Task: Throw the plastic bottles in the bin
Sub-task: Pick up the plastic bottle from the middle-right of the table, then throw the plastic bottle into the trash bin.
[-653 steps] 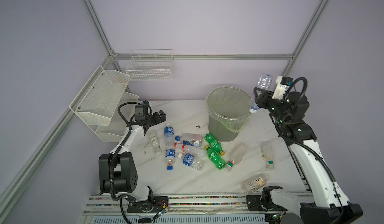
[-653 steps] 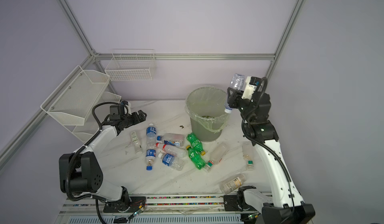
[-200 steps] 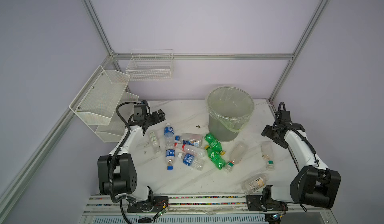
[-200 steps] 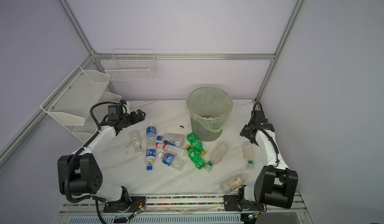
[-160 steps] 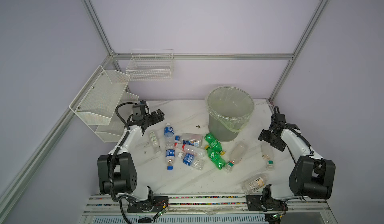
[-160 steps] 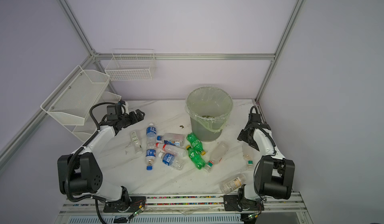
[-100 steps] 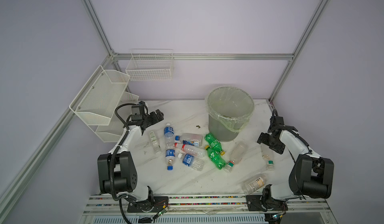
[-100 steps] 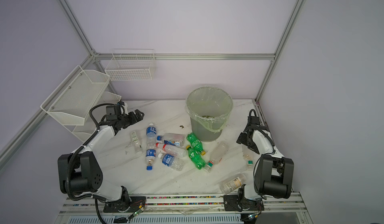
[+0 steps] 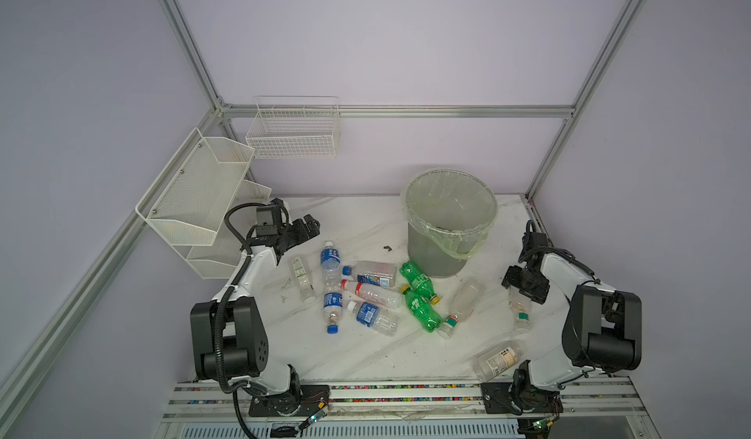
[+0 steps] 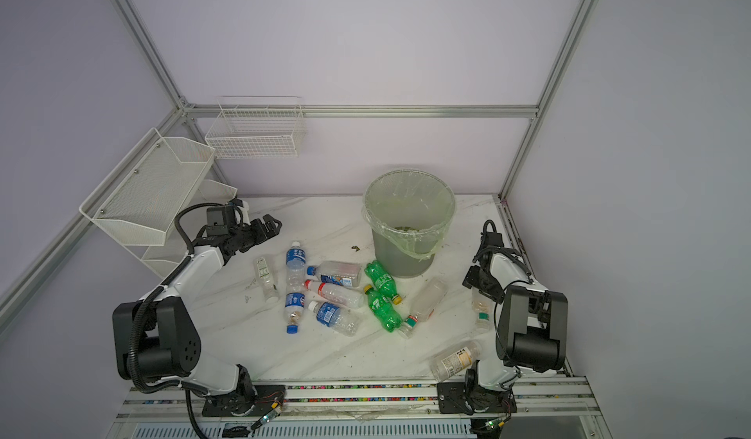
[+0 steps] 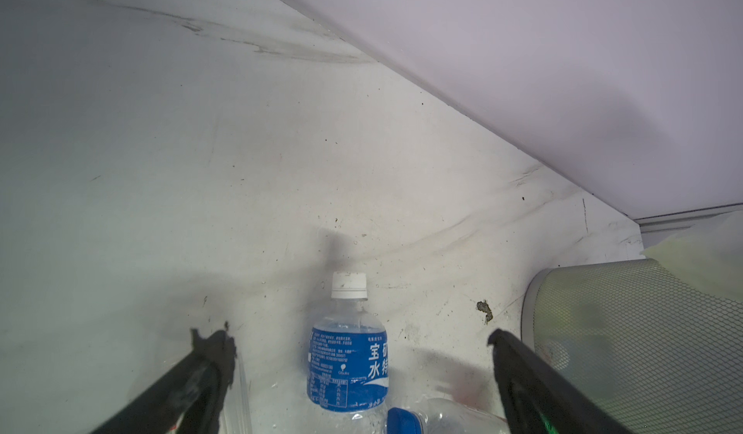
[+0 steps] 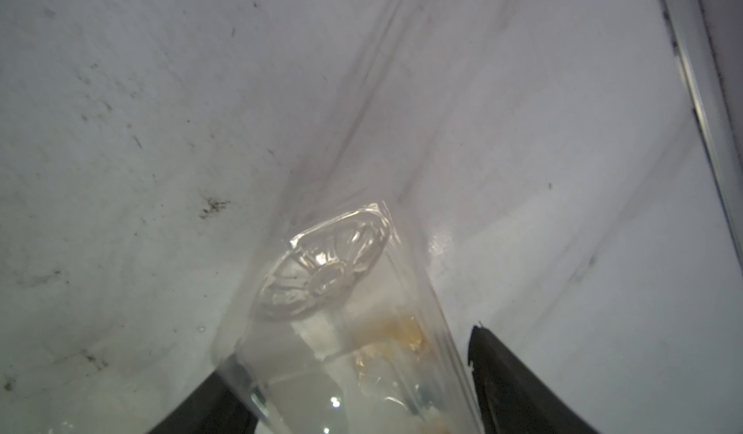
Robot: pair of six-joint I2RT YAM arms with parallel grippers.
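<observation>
Eleven plastic bottles (image 9: 372,292) await you outside bin (image 9: 426,254). Left gripper (image 9: 313,229) wide open, empty; right gripper (image 9: 524,292), frame right, straddles green-capped bottle (image 9: 521,311), grip unsure.

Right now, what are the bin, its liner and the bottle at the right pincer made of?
Bin: matte grey-green wall with a mesh pattern; plastic or coated metal, can't tell. Liner: thin translucent plastic film, wrinkled, folded over the rim. Bottle: clear glossy plastic, going by the moulded ribbed base and highlights; yellowish residue inside.

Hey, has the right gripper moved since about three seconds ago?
Yes. The right gripper dropped from beside the bin rim down to the table, around a clear bottle nearer the camera.
</observation>
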